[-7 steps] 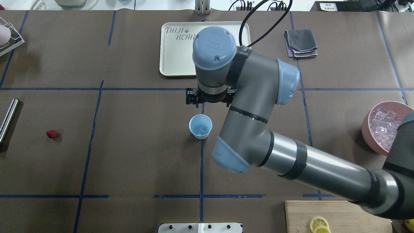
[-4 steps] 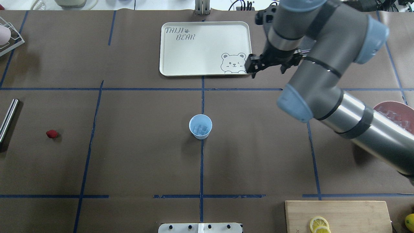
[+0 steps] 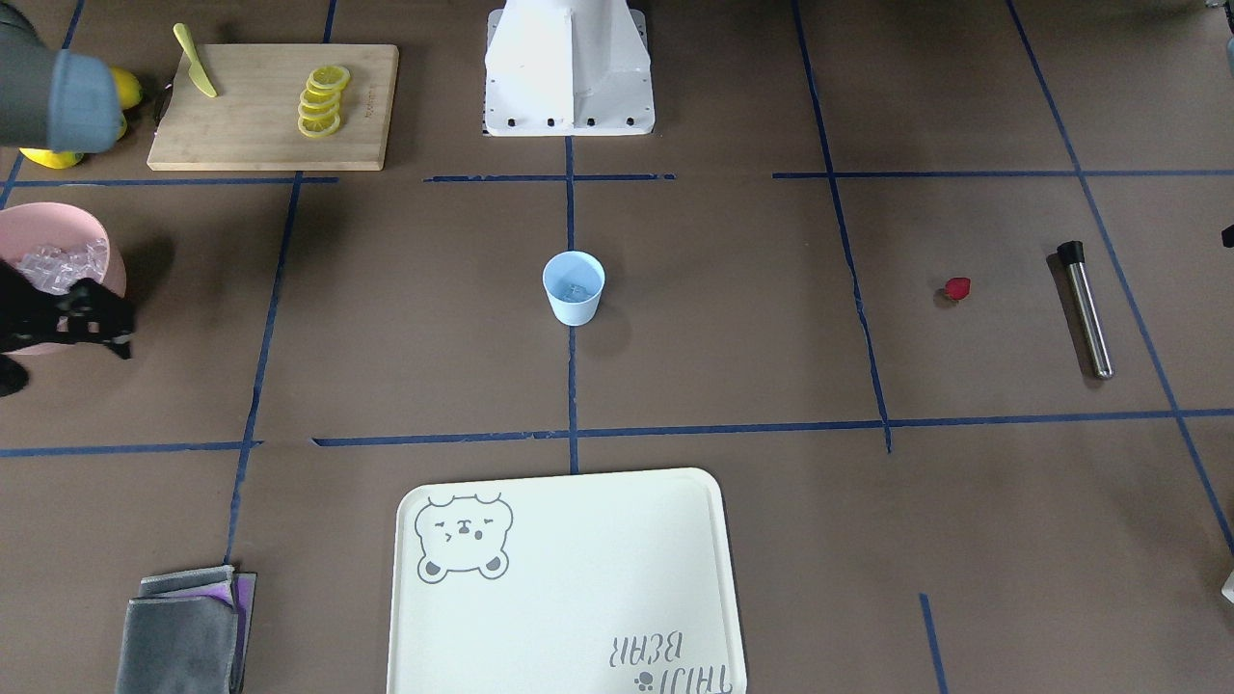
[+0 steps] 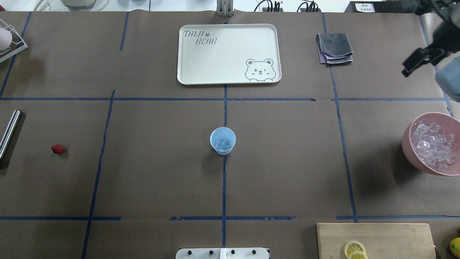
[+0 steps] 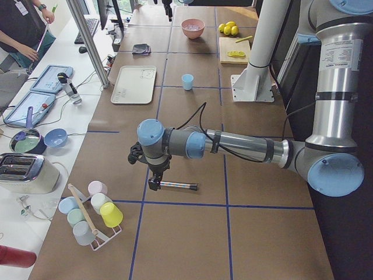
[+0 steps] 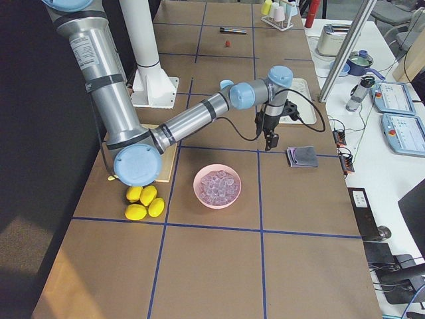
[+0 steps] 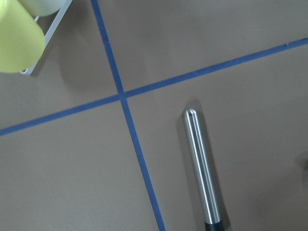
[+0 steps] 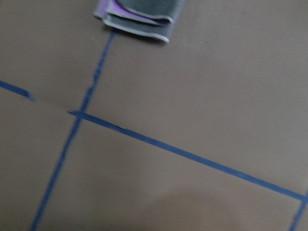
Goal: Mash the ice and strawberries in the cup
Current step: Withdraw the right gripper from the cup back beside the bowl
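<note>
The light blue cup (image 4: 222,141) (image 3: 574,286) stands upright at the table's middle with clear ice (image 4: 224,144) inside it. The red strawberry (image 4: 57,149) (image 3: 956,287) lies alone on the table far to the left. My right gripper (image 4: 418,62) (image 3: 82,316) hangs open and empty at the far right, beyond the pink bowl (image 4: 408,145) of ice cubes and well away from the cup. My left gripper (image 5: 154,182) hovers over a metal rod (image 5: 178,186) (image 7: 202,168) near the strawberry. It is open.
A cream bear tray (image 4: 226,54) lies beyond the cup, a folded grey cloth (image 4: 334,48) to its right. A cutting board (image 4: 391,237) with lemon slices sits at the near right, whole lemons (image 6: 143,203) beside it. A rack of coloured cups (image 5: 93,210) stands at the left end.
My right arm has swung from just beyond the cup out to the far right edge. The cup, its ice and the strawberry have stayed put.
</note>
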Available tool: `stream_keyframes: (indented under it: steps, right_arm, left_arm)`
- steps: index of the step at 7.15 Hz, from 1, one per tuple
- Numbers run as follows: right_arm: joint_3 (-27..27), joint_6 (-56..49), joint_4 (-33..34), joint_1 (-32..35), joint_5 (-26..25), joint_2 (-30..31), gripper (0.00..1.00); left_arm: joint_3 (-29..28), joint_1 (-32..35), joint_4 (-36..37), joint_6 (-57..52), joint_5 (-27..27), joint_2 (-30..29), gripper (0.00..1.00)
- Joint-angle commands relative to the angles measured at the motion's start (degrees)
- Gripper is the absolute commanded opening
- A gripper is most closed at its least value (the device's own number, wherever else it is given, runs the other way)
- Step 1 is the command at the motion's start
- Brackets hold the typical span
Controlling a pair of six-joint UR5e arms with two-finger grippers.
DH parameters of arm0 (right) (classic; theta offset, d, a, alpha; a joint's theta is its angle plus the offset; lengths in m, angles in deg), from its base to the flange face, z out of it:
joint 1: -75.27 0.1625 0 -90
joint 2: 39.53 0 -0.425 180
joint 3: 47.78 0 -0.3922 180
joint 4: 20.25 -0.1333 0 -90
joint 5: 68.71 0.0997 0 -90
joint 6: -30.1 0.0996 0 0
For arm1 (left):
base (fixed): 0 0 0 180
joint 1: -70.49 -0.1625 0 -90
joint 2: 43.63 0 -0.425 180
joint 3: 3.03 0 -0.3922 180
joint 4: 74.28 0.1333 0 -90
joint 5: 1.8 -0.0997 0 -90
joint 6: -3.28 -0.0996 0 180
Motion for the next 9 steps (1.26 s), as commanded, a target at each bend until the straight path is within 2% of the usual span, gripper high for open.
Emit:
stream_keyframes:
  steps: [1,2,4,5,6,7,8,9]
  right_arm:
    - [-0.28,-12.18,0.26,11.95,0.87,10.37,0.99]
    - [-0.2,-12.2,-0.09,15.57,1.04,15.11,0.99]
    - [0.5,-13.16,-0.62,17.54,1.57,21.38,0.99]
    - [0.68,-13.08,-1.58,17.98,2.18,22.71,0.99]
    - [0.94,-12.82,-2.55,18.15,2.89,23.41,0.99]
    - [1.03,-12.73,-2.55,18.16,2.89,23.6,0.99]
    - [1.3,-12.72,-2.56,18.16,2.89,23.6,0.99]
    - [1.73,-12.64,-2.56,18.24,2.89,23.68,0.99]
  left_arm:
    - [0.38,-0.14,-0.52,-0.13,0.13,-0.38,1.0]
    - [1.34,-0.14,-1.48,0.04,0.13,-0.82,1.0]
    - [1.7,-2.59,-3.95,0.22,0.04,-0.82,1.0]
    - [1.79,-2.86,-4.12,3.61,0.13,-0.74,1.0]
    - [3.27,-3.73,-6.21,11.91,0.05,-0.3,1.0]
    - [3.55,-6.0,-12.32,19.31,-0.04,1.62,1.0]
    - [3.38,-11.25,-20.91,29.82,-0.74,3.81,1.0]
    - [3.38,-16.87,-27.26,39.76,-4.23,4.96,1.0]
